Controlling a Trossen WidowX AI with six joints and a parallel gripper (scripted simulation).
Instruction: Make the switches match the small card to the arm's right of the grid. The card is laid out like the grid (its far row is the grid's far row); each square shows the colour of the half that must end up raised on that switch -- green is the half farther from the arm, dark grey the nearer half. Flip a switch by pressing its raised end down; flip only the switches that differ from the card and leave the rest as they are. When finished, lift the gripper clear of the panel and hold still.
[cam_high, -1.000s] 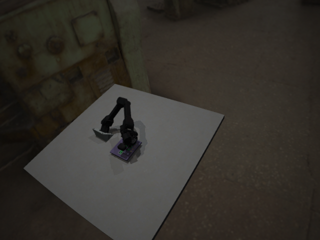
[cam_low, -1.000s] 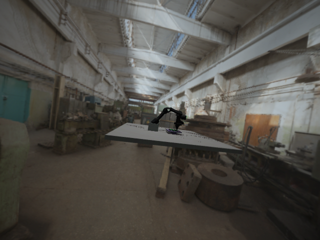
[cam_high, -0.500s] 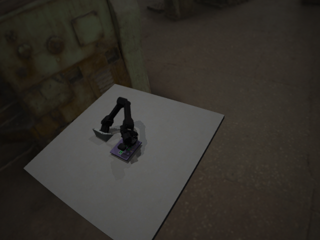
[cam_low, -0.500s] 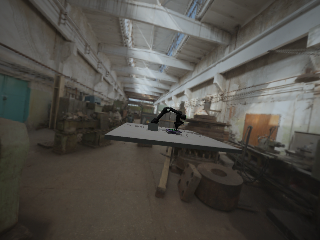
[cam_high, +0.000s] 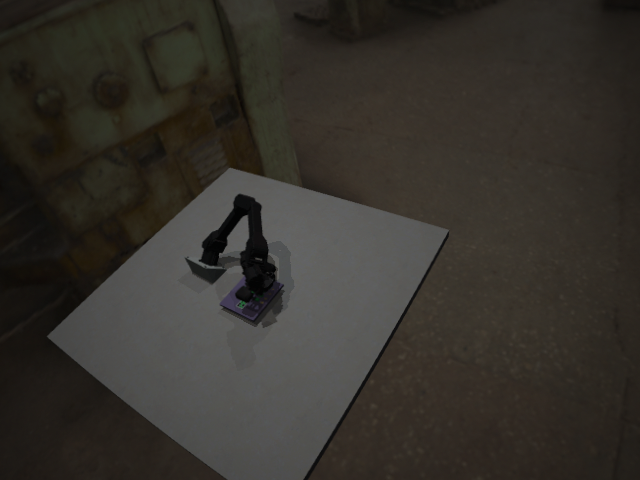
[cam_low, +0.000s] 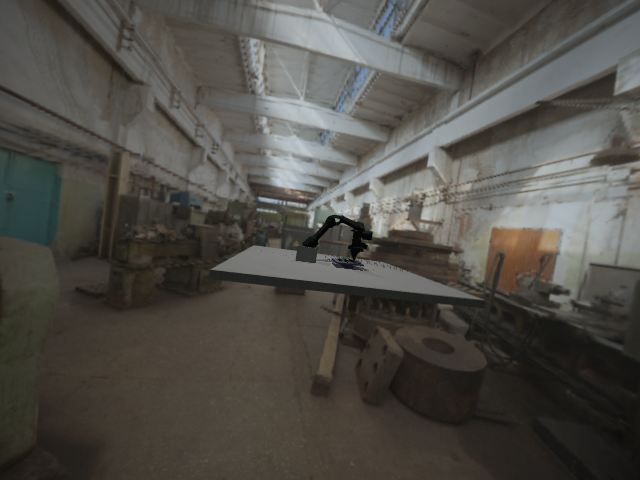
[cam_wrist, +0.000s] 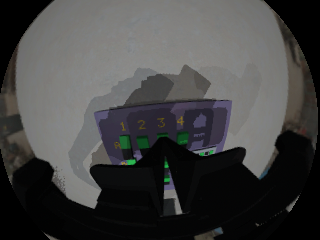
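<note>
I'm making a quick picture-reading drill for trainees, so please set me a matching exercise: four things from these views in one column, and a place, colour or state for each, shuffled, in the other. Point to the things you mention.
Things
1. The black gripper (cam_high: 258, 289) (cam_low: 355, 257) (cam_wrist: 163, 140)
2. The flat purple switch panel (cam_high: 227, 302) (cam_wrist: 111, 134)
3. The small printed numerals 1 to 4 (cam_wrist: 151, 123)
4. The large double door (cam_low: 28, 196) at the exterior view's left edge

Places, colours or states
A. yellow-orange
B. teal
C. fingers shut
D. lying on the pale table top (cam_high: 330, 330) (cam_low: 289, 271)

Pairs
1-C, 2-D, 3-A, 4-B
</note>
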